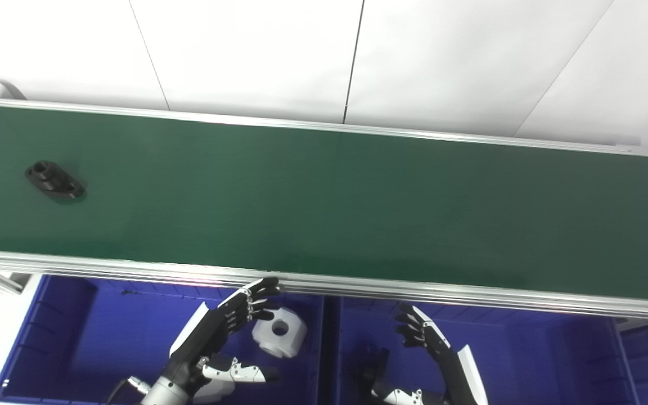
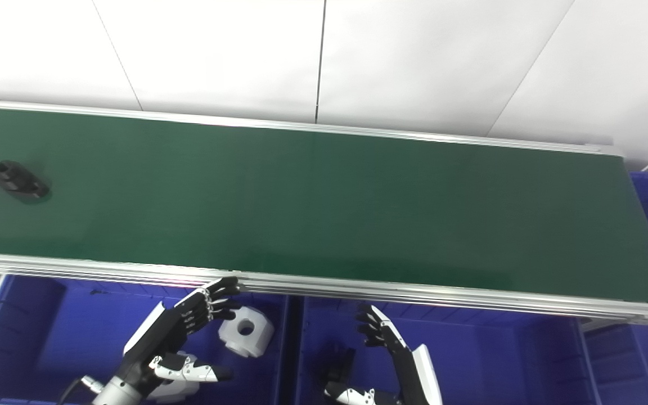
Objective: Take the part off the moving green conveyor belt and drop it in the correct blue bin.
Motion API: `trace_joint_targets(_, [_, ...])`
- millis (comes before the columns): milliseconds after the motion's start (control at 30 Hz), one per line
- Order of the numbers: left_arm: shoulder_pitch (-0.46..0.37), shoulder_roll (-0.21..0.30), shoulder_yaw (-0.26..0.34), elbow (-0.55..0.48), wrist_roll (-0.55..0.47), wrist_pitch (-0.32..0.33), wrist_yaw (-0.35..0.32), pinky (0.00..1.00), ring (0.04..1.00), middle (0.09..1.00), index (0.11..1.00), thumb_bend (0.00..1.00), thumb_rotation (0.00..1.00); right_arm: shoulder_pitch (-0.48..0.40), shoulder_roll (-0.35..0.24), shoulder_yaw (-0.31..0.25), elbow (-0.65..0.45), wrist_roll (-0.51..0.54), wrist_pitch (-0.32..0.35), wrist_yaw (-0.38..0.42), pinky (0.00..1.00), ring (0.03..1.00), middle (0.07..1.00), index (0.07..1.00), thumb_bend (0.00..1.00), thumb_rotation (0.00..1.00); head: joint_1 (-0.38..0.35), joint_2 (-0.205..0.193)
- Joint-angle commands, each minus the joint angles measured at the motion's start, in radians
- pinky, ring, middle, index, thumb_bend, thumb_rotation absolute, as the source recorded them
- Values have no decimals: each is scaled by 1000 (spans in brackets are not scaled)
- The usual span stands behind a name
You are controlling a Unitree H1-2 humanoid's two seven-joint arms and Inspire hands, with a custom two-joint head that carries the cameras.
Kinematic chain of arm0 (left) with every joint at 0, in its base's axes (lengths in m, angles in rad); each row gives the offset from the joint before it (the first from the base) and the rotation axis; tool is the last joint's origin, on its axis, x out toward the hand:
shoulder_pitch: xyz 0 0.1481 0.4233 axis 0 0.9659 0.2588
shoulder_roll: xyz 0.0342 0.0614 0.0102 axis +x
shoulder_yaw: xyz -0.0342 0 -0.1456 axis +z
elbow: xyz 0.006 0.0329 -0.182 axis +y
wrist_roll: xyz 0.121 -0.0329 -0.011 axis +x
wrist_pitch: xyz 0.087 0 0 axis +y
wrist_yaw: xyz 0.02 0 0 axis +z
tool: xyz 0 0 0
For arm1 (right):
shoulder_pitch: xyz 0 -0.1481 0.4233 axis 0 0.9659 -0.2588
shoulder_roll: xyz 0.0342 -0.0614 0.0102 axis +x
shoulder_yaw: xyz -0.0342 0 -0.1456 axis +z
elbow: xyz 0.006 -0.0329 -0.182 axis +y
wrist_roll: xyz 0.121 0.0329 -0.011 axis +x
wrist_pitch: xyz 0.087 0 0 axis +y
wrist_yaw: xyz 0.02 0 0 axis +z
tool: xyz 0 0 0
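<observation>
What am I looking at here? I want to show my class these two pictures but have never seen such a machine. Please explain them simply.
Both pictures come from two cameras side by side on a humanoid robot's head, looking down at its work. The long green conveyor belt carries one black part at its far left. Below the belt stand blue bins; a white part lies in the left one. The left hand and right hand hover over the bins, fingers apart, holding nothing. Something dark lies in the right-hand bin, too unclear to name.
</observation>
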Motion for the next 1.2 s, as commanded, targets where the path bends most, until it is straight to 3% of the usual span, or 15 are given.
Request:
trace_joint_targets(0, [13,4,-2,-37,13,-37,16,729,781,858,860,771,94,0,-3,3,-17,-15,-48,-26,684,761,816,873,837,401,0,1])
trace_joint_targets(333, [22,23,-26,-57,63,-36,66,727,775,854,843,788,108,-14,-15,34,-8,-5,-48,-76,699,761,818,872,817,367,4,1])
trace_joint_targets(767, [22,36,-46,-54,54,-37,79,740,795,862,824,787,93,-27,-31,73,1,-21,-48,-126,721,774,822,871,812,383,13,-6])
trace_joint_targets(900, [19,38,-54,-46,62,-37,87,738,794,867,824,786,98,-31,-37,86,8,-24,-48,-148,712,770,823,871,812,384,66,-32])
trace_joint_targets(933, [19,38,-58,-42,63,-37,87,738,794,866,823,788,99,-35,-42,93,17,-27,-48,-159,712,771,824,872,812,390,112,-53])
trace_joint_targets(967, [18,37,-61,-39,62,-36,88,737,793,863,817,791,90,-37,-46,98,23,-28,-48,-167,714,775,824,876,813,411,112,-53])
trace_joint_targets(1000, [16,35,-66,-33,66,-36,93,737,793,863,817,792,89,-42,-53,107,33,-27,-48,-176,714,775,824,877,813,413,170,-79])
trace_joint_targets(1167, [2,43,-107,-12,117,-37,155,706,773,840,796,819,102,-56,-75,139,55,4,-48,-203,700,770,832,886,803,405,258,-126])
